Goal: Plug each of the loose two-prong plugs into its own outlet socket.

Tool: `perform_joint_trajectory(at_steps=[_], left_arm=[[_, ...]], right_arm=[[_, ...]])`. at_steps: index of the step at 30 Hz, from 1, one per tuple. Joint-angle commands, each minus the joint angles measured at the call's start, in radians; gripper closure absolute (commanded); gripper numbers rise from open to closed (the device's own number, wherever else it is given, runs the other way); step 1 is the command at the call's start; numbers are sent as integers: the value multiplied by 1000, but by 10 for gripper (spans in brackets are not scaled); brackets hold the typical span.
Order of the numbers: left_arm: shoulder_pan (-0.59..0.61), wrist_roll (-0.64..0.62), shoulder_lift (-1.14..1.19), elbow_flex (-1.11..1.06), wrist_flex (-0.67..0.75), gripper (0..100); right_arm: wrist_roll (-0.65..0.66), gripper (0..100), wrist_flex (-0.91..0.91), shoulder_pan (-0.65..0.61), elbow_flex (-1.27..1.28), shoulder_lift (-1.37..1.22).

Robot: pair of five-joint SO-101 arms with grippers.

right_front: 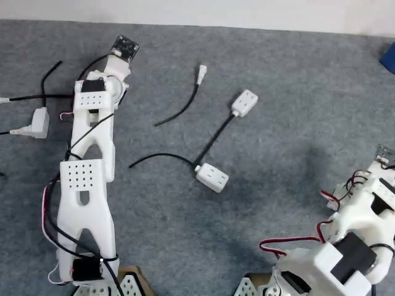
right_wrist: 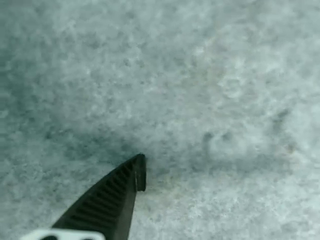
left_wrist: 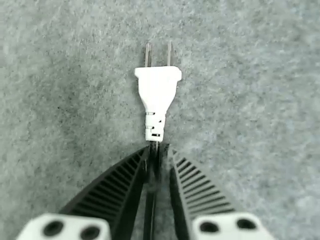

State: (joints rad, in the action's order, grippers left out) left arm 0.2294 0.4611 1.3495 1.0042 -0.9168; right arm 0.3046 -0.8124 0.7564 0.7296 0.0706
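Left gripper [left_wrist: 159, 149] was clamped narrowly on the cord [left_wrist: 154, 190] just behind the plug [left_wrist: 157, 95]. Prongs should be squared to the mid-bench socket [right_front: 213, 177] before pushing.

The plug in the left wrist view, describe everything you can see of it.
The plug is white, plastic by its look, with two metal prongs pointing away from the left pincer. Its body narrows to a ribbed collar, from which a black cord runs back between the pincer's shut fingers. It sits straight over the grey mat; whether it rests on it cannot be told.
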Motion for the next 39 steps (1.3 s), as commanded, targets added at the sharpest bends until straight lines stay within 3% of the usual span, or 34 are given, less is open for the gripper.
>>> perform_joint_trajectory(at_steps=[1, 18, 22, 27, 33, 39], left_arm=[[-2, 14, 7, -38, 12, 912], [4, 8, -2, 196, -2, 979], [-25, 8, -4, 360, -161, 979], [-134, 8, -13, 687, -523, 979], [-274, 6, -326, 601, -815, 980], [-389, -18, -521, 403, -856, 980]], right_arm=[[-14, 430, 4, 22, -44, 82], [-75, 430, 7, -33, 4, 232], [-78, 430, 7, -67, 4, 231], [-78, 430, 8, -117, 53, 229], [-78, 430, 8, -168, 104, 236], [-74, 430, 8, -160, 105, 232]])
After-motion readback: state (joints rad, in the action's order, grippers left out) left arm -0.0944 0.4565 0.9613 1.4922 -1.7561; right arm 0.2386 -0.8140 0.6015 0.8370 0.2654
